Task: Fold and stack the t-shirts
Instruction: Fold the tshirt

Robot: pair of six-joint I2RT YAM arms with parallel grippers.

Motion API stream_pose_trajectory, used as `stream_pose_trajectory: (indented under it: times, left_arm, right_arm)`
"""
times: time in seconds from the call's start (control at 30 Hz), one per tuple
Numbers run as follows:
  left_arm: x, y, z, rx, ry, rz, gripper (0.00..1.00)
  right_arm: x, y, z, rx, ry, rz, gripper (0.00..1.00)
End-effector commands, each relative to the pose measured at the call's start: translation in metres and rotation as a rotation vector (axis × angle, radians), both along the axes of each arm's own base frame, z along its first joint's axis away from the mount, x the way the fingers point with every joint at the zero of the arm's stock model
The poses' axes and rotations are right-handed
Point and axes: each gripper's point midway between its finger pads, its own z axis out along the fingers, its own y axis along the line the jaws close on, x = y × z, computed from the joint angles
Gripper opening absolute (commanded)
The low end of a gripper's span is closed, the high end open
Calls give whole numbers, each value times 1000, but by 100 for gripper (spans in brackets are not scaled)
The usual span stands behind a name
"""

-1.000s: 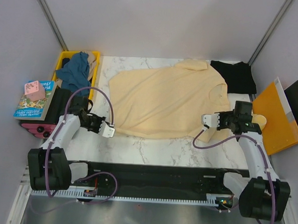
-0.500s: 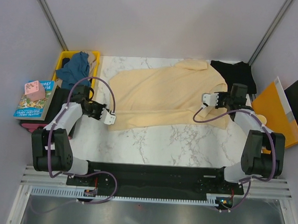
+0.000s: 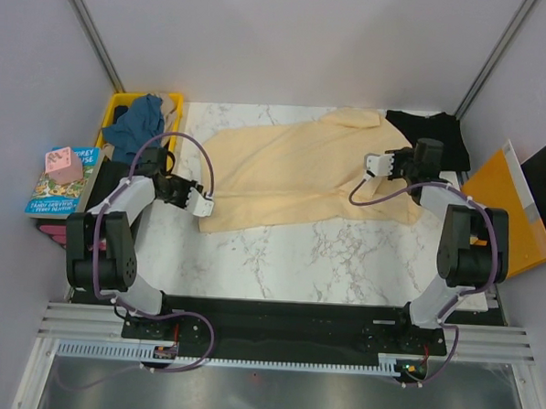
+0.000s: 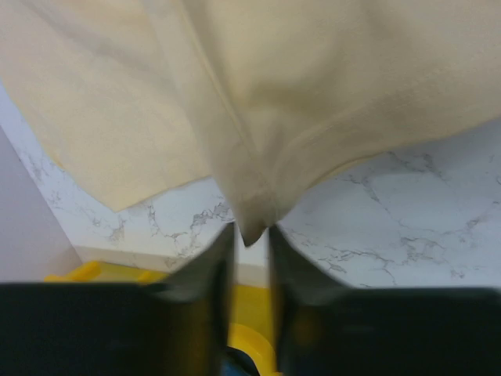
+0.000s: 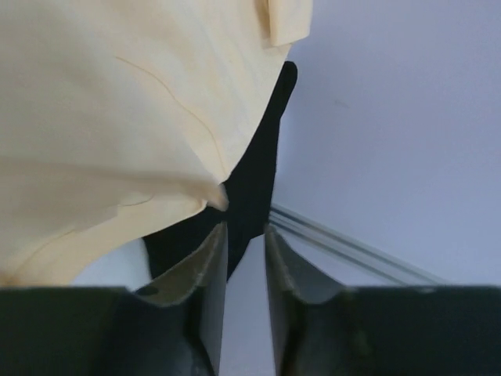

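while both stand slightly parted, left fingers (image 4: 207, 274) and right fingers (image 5: 200, 266) sit at cream t-shirt (image 3: 293, 178) corners.

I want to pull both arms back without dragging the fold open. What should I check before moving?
1. Right pincer free of the cream t-shirt: cannot tell, a corner of it sits at the narrow gap between the jaws.
2. Left pincer free of the cloth: cannot tell, a hem corner sits in its narrow gap.
3. Near hem folded over the shirt body: ok.
4. Teal t-shirt out of the way: ok, it lies in the yellow crate.
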Motion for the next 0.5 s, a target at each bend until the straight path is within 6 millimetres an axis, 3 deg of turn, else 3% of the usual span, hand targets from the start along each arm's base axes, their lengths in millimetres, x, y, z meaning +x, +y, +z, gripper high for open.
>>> stream_pose_trajectory:
  times: [0.0, 0.03, 0.1, 0.17, 0.23, 0.27, 0.3, 0.33, 0.37, 0.4, 0.47]
  left_arm:
    - [31, 3, 16, 118, -184, -164, 57]
    - [34, 3, 16, 121, -198, -160, 65]
    - [41, 7, 17, 131, -246, -132, 99]
    - [50, 11, 25, 145, -315, -89, 100]
    - [52, 16, 33, 121, -311, -20, 100]
    - [52, 16, 41, 101, -312, 4, 100]
    - [49, 14, 56, 66, -308, 32, 100]
    - [43, 11, 63, 48, -296, 31, 100]
    - [38, 3, 70, 12, -291, 5, 100]
    - [24, -3, 77, 0, -274, -24, 100]
    - [5, -14, 75, -35, -240, -84, 100]
  right_arm:
    - [24, 3, 26, -18, -110, -21, 44]
    - [25, 3, 26, -23, -118, -27, 52]
    - [27, -2, 27, -18, -143, -81, 57]
    - [27, -11, 37, 22, -153, -164, 59]
    - [18, -22, 30, 43, -70, -243, 56]
    - [18, -26, 46, 68, -75, -277, 54]
    - [-3, -29, 25, 79, 73, -317, 51]
    - [-13, -29, 22, 84, 137, -328, 46]
    - [-19, -28, 32, 99, 157, -339, 45]
    - [-39, -26, 17, 117, 265, -356, 44]
    - [-58, -22, 13, 124, 349, -356, 42]
